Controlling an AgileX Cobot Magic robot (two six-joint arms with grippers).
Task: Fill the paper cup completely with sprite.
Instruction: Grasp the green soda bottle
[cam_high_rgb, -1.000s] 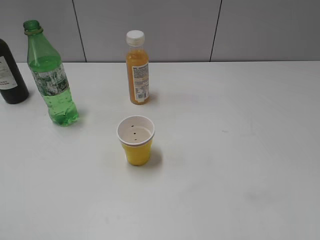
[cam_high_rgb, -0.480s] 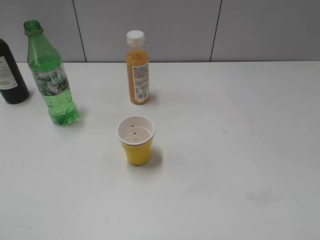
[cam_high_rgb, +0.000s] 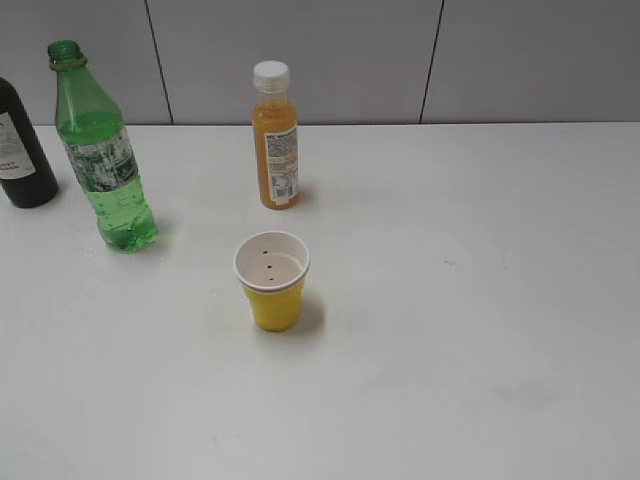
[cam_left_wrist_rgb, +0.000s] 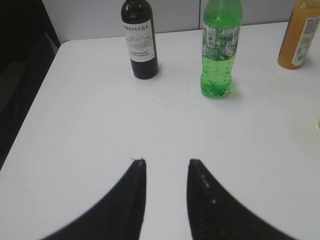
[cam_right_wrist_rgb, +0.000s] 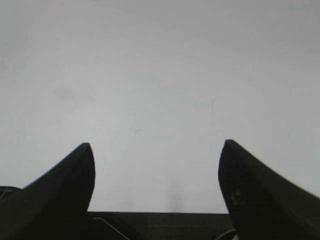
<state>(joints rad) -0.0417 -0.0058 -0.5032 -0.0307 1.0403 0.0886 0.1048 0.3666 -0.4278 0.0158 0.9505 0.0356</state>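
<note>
Bench (cam_high_rgb: 480, 300): white, wide, carries everything; grey panelled wall behind it. No arm shows in the exterior view.

Sprite (cam_left_wrist_rgb: 218, 47): tall translucent green bottle, capped, upright, grey-white patterned label around its middle. In the left wrist view it stands well ahead of the left gripper (cam_left_wrist_rgb: 166, 163) and a little to its right, with bare bench between. Clear liquid fills most of it.

Dark bottle (cam_left_wrist_rgb: 140, 40): white label, upright, ahead of the left gripper and slightly to its left, standing apart from the sprite on that side.

Orange juice bottle (cam_high_rgb: 275, 137): white cap, upright, farther right than the sprite; only its lower part shows at the right margin of the left wrist view.

Paper cup (cam_high_rgb: 272, 281): yellow, white rim, white inside with a few dark specks, upright and apparently empty. It sits in front of the juice bottle, apart from it, and right of the sprite. Neither wrist view shows it clearly.

Left gripper: fingers parted with a moderate gap, nothing between them, well above the bench.

Right gripper (cam_right_wrist_rgb: 156, 146): fingers spread wide, grasping nothing, only bare bench ahead of it.
</note>
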